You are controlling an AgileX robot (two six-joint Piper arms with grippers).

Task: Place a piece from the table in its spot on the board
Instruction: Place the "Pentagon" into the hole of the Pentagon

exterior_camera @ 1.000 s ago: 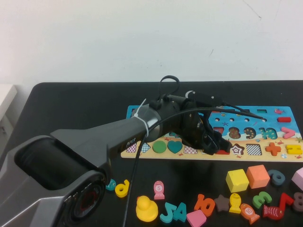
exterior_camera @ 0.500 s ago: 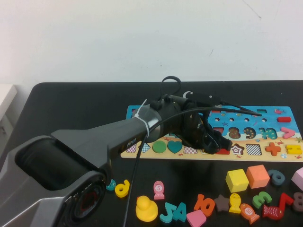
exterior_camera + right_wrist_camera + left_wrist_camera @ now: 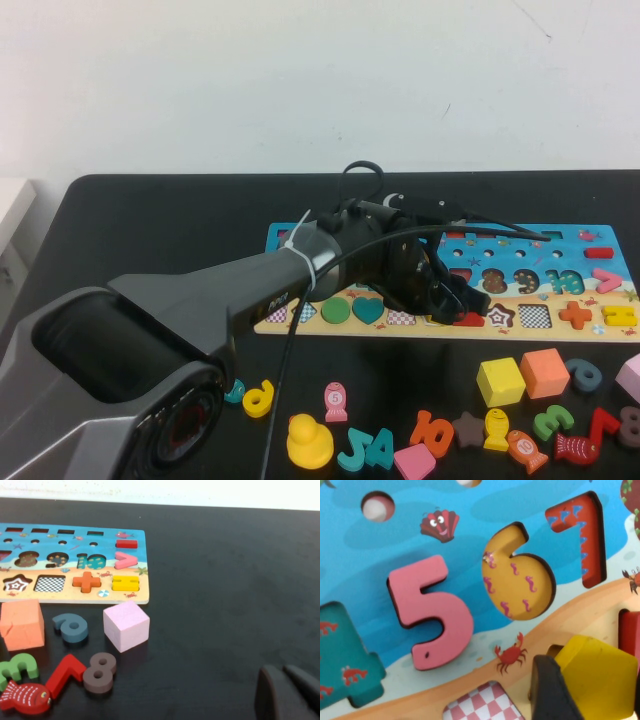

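My left gripper point(image 3: 456, 301) reaches over the long blue-and-sand board point(image 3: 575, 250) at the middle of its shape-slot row. In the left wrist view it point(image 3: 594, 696) is shut on the yellow pentagon piece point(image 3: 600, 677), held tilted right over a slot edge in the sand strip, beside a red piece. The pink 5 point(image 3: 432, 612) and the empty 6 and 7 slots show above it. In the high view the pentagon is hidden by the gripper. My right gripper point(image 3: 281, 674) hovers well above the bare black table point(image 3: 225, 580), right of the board point(image 3: 55, 582), with its fingers together and empty.
Loose pieces lie in front of the board: a yellow cube point(image 3: 500, 381), an orange cube point(image 3: 544, 372), a yellow duck point(image 3: 309, 441), a pink cube point(image 3: 126, 625), several numbers and fish. The left arm's body fills the lower left of the high view.
My left gripper has shifted slightly away from me over the slot row, still holding the pentagon. Nothing else has moved.
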